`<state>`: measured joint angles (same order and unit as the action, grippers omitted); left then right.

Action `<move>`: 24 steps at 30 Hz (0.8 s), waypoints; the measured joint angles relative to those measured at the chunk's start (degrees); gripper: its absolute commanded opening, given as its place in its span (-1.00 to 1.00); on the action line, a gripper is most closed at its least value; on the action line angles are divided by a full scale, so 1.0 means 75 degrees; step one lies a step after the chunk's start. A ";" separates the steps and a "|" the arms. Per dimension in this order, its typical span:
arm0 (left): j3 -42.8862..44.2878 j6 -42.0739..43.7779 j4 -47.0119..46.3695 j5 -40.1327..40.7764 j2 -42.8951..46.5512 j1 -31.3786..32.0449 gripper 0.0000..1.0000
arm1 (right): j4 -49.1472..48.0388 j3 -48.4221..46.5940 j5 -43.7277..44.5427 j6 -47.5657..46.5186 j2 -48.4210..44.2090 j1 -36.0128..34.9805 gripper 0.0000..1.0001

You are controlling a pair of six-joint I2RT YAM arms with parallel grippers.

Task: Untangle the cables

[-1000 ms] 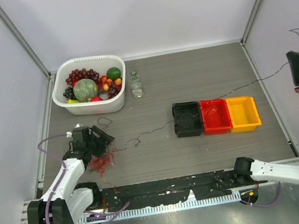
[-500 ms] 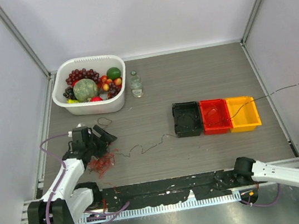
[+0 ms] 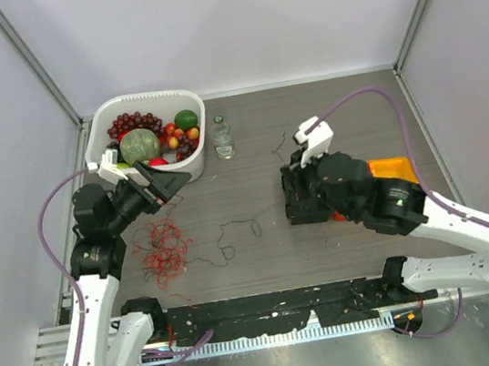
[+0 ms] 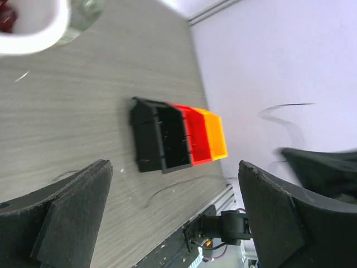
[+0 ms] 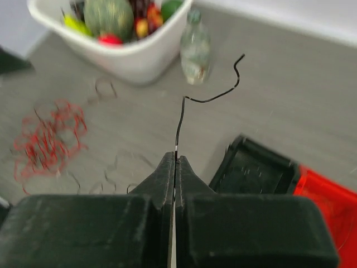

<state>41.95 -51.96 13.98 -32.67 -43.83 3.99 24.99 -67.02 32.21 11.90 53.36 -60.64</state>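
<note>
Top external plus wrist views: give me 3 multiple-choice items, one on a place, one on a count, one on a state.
1. Where does the red cable clump lie?
A. in a bin
B. on the table, left side
C. in the fruit basket

2. How many bins stand in the row?
A. one
B. two
C. three

3. The right gripper is:
A. shut on a thin black cable
B. open and empty
C. shut on a bottle

Key:
1 B, the clump lies on bare tabletop.
2 C, the left wrist view shows black, red and orange side by side.
3 A, the cable runs out from between the shut jaws.
</note>
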 measured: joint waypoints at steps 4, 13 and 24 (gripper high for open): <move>0.0391 -0.0047 -0.0058 -0.0373 0.0446 0.0000 0.82 | 0.0064 0.0749 -0.0624 0.0493 0.0376 0.0000 -0.99; -0.0478 -0.0114 0.0527 -0.0595 0.0373 0.0000 0.67 | -0.0624 0.0796 -0.1827 0.0839 0.1731 0.0017 -0.98; -0.1457 -0.0006 0.1137 -0.0105 -0.0073 0.0000 0.78 | -0.0458 0.1035 -0.2474 0.1026 0.3850 0.0020 0.39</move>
<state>31.03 -52.01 22.50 -33.45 -44.38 3.99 21.56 -59.27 13.65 19.59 82.24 -60.49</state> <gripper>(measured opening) 0.887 0.630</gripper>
